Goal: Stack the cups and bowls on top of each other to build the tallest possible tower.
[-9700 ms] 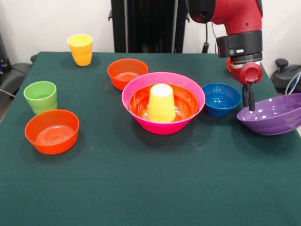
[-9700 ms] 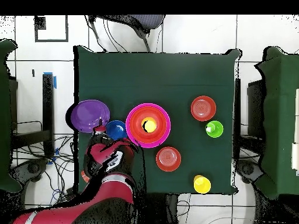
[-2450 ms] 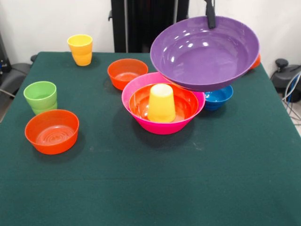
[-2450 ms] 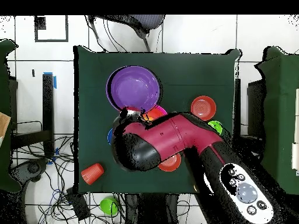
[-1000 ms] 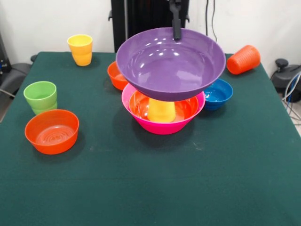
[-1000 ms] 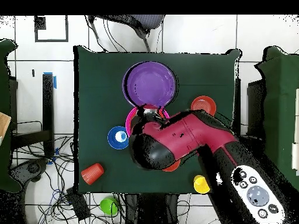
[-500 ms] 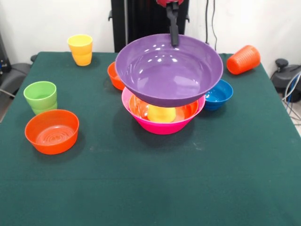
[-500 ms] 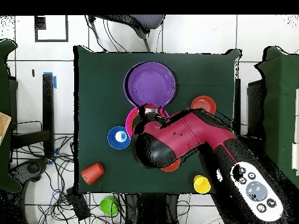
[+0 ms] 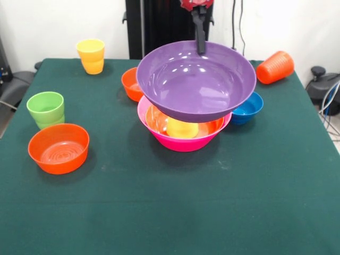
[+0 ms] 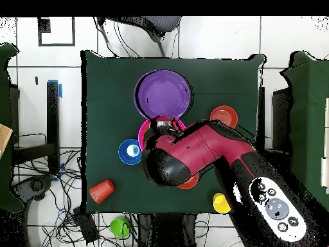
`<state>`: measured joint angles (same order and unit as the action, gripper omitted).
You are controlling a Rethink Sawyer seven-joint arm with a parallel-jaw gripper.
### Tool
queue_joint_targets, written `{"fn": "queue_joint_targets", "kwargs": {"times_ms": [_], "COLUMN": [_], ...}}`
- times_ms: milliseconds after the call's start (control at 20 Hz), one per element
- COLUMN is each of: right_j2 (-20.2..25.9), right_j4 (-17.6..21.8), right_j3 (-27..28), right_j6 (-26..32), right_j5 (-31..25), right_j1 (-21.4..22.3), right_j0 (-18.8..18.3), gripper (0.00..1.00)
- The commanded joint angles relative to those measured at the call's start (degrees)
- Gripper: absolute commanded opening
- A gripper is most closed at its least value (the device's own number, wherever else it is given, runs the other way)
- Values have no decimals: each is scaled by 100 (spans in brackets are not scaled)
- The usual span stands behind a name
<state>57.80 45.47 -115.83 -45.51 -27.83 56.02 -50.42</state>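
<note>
Hanging onto the far rim of the large purple bowl (image 9: 196, 79), the claw (image 9: 200, 45) comes down from the top of the front view with its black finger clamped on the bowl's edge. That purple bowl sits tilted, its open side leaning toward the camera, held in the air nearer the camera than the tower (image 9: 183, 125). Its underside is just floating above the bench.

Behind it, the tower is the largest pink bowl (image 9: 180, 141) on the green bench (image 9: 170, 212), with a large orange bowl (image 9: 156, 118) nested inside and an upside-down yellow cup (image 9: 181, 128) poking out of the middle.

Around it on the bench:
- small blue bowl (image 9: 247, 109) just beside the pink one, partly hidden by the purple rim
- a small orange bowl (image 9: 130, 84) behind the tower, mostly covered
- another small orange bowl (image 9: 58, 148) near the front left, well apart
- green cup (image 9: 45, 109) upright just behind that bowl
- second yellow cup (image 9: 91, 56) upright at the far left corner
- orange cup (image 9: 274, 67) lying on its side at the far right

From overhead, the red arm (image 10: 196, 154) covers most of the pink bowl, with the purple bowl sticking out past it
</note>
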Motion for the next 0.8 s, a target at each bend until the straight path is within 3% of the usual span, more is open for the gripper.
{"fn": "queue_joint_targets", "kwargs": {"times_ms": [50,800], "right_j2": [-120,-87], "right_j4": [385,488], "right_j3": [-456,-741], "right_j6": [462,351], "right_j5": [-433,-127], "right_j1": [-195,-165], "right_j0": [93,-125], "gripper": [0,0]}}
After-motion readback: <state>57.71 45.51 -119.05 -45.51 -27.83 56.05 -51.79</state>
